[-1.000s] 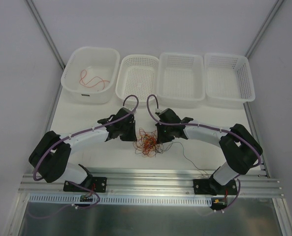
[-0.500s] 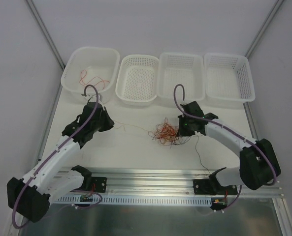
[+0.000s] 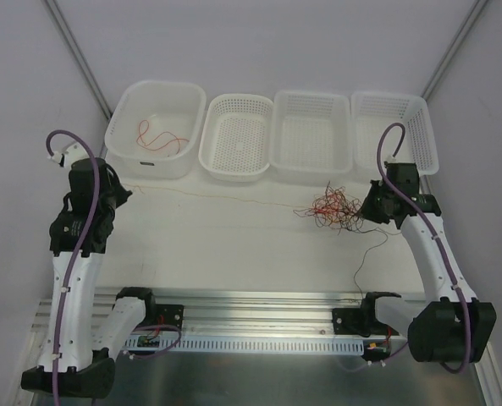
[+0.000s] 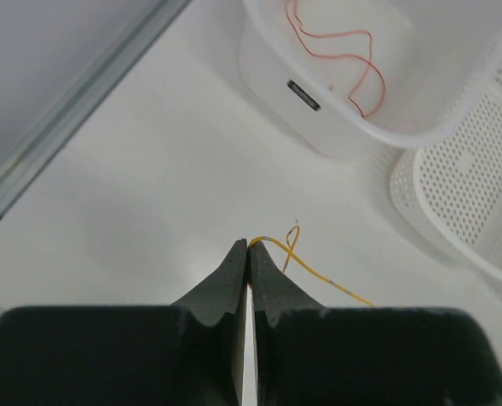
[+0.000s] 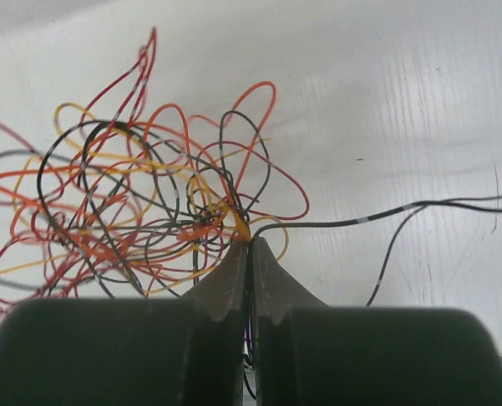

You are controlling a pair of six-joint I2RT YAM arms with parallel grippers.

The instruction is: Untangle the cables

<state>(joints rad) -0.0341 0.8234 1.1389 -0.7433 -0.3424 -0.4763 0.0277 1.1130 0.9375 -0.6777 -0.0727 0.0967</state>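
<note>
Across worktop [image 3: 234,245], my left jaws clamped strand [image 4: 318,272] end, right jaws clamped tangle [image 3: 331,207] near right baskets [image 3: 394,135]. Strand ran nearly taut between. Harder pull risked snapping it, slipping free, or cinching knots.

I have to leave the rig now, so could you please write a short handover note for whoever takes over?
Left hand: shut on the end of a yellow strand, which is stretched across the table to the tangle.
Right hand: shut on the tangle, on the table's right side.
Done: one red cable lies in the far-left tub.
Left: free the yellow strand, then separate the remaining cables.
</note>
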